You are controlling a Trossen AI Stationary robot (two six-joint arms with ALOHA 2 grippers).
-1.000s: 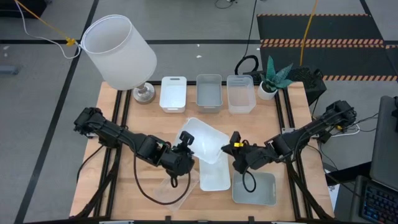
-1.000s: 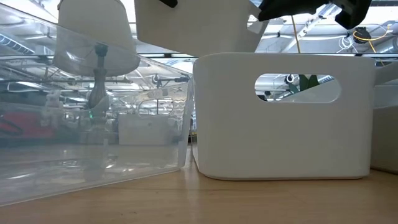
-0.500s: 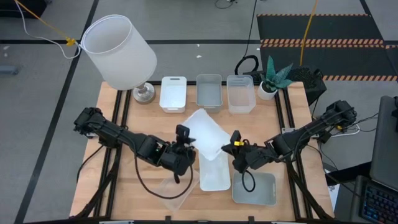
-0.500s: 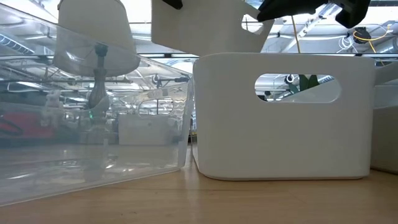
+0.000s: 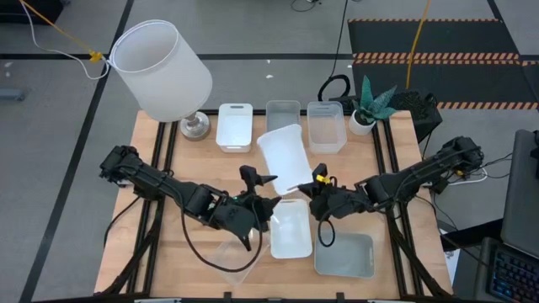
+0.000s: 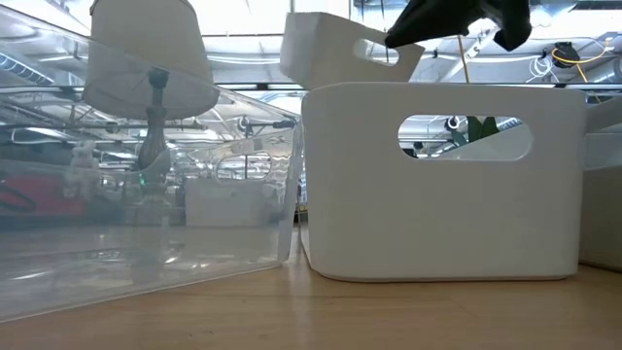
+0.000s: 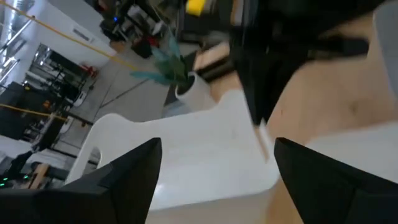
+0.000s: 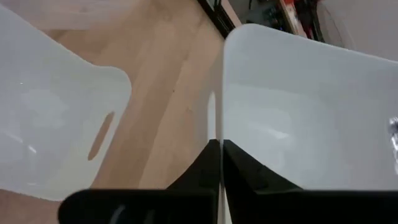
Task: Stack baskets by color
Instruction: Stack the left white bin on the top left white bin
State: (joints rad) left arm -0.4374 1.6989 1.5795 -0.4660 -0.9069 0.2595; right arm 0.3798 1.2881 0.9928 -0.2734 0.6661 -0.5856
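Observation:
A white basket [image 5: 285,158] hangs tilted above the table's middle, and my right gripper [image 5: 313,190] is shut on its near right corner. My left gripper [image 5: 268,189] stands open just left of that basket, touching nothing; in the left wrist view its fingers stand apart with the basket [image 7: 186,155] beyond them. A second white basket [image 5: 290,229] rests on its bottom on the table below. In the low view the held basket [image 6: 340,53] shows above the resting one [image 6: 442,180]. My right gripper pinches the white basket's thin wall at the rim [image 8: 219,118] between its two shut fingers, at the basket's near right corner. The fingers come slanting from the table's right side. The basket is lifted clear and tilted, its far end over the back row.
The far row holds a white basket [image 5: 234,126], a grey one [image 5: 282,111] partly hidden, and a clear one [image 5: 325,126]. A clear basket [image 5: 236,257] and a grey basket [image 5: 344,255] lie near the front edge. A lamp with a big white shade [image 5: 160,71] stands far left, a plant [image 5: 370,105] far right.
My left gripper has opened, let go of the white basket, risen a little and turned. The basket, now held only by my right gripper, has swung about that hold toward the table's far edge and stands steeper.

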